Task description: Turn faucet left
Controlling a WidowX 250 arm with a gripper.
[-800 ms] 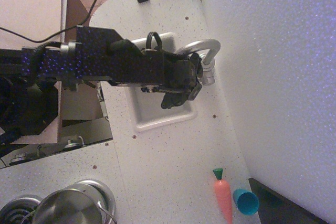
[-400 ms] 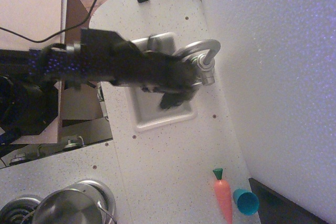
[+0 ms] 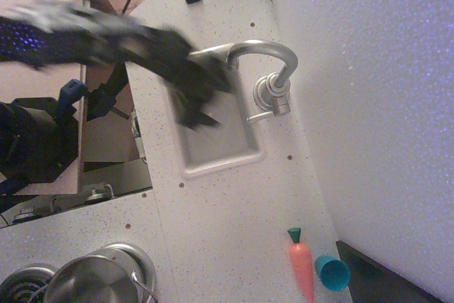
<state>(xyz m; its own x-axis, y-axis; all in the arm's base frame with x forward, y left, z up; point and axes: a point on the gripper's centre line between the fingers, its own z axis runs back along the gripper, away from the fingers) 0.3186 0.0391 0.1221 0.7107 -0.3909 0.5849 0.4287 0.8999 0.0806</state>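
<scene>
Your shiny silver faucet (image 3: 273, 58) arches over the sink (image 3: 220, 164); the blurred fingers' (image 3: 193, 113) state can't be told.

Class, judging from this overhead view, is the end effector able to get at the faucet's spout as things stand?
Probably yes: the blurred end effector hovers over the sink beside the faucet, with nothing visible between them.

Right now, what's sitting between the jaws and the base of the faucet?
In the observation.image view, only bare sink basin separates the blurred gripper from the faucet base; its thin lever reaches partway into that gap.
</scene>
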